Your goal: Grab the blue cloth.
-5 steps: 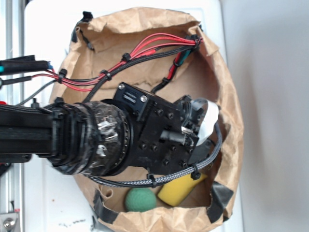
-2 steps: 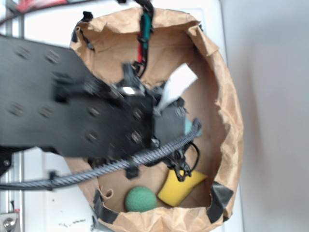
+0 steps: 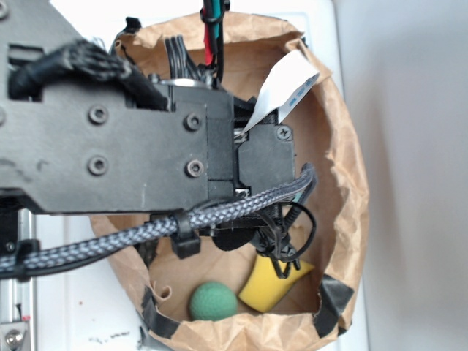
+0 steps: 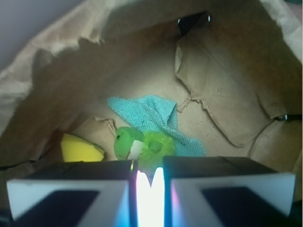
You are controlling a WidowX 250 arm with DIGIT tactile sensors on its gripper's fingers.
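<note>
While the arm filled most of the exterior view and hid the target almost completely, the real story was told by the wrist view. The blue cloth (image 4: 154,116) was seen lying flat on the floor of the brown paper bag (image 4: 227,109), spread from the middle out toward the right, with one corner pointing left and far. A fuzzy green plush toy (image 4: 142,146) was parked on its near edge, touching it, and a yellow object (image 4: 80,149) sat further left, apart from the cloth.

The gripper (image 4: 150,182) was held above all this, its two pale fingers (image 4: 71,189) nearly pressed together, with only a thin bright slit left between them and nothing pinched. No contact with the cloth had been made, so the step in hand was judged to be the approach, not the grab.

Bit awkward, honestly: the slit was lined up more with the plush toy than with the cloth. For the next move, the jaws would need to be spread, and the gripper shifted farther into the bag so that bare cloth could be come down on. Otherwise the toy could easily be picked up instead. A dark green ball (image 3: 213,301) was also spotted in the exterior view, right beside the yellow object.
</note>
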